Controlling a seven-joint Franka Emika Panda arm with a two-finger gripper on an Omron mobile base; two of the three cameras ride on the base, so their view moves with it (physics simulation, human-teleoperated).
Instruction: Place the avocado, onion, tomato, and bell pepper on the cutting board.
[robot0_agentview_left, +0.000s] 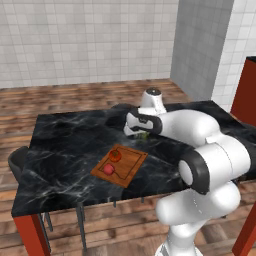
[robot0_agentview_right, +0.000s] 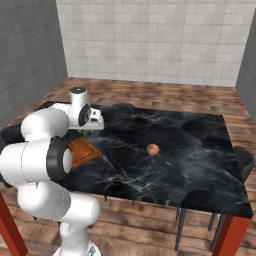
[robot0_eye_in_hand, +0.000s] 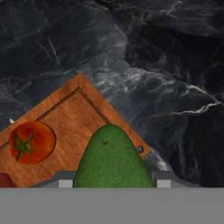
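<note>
Gripping the avocado (robot0_eye_in_hand: 113, 157) between its two dark fingers, the claw (robot0_eye_in_hand: 113, 183) hangs over the black marble table (robot0_agentview_left: 65, 150), beside the far corner of the cutting board (robot0_agentview_left: 131, 164). In the hand view the green fruit sits between the finger tips, its narrow end pointing away from the hand, and it overlaps the corner of the board beneath it; whether it touches the wood I cannot tell. In the left base view a bit of green (robot0_agentview_left: 142, 134) peeks out under the wrist, just beyond the board's far corner.

On the board, beside the claw and a little above its finger tips in the hand view, lies the tomato (robot0_eye_in_hand: 32, 141), orange-red with a green star on top. A darker red piece, the bell pepper (robot0_agentview_left: 109, 169), rests on the board too, farther from the claw than the tomato, near the board's near end. Both sit apart from each other.

Well away from the claw, on the opposite side from the board, the pale onion (robot0_agentview_right: 153, 149) sits alone on the bare marble near the middle of the table. A dark chair (robot0_agentview_right: 244, 160) stands at the table's end beyond the onion.
</note>
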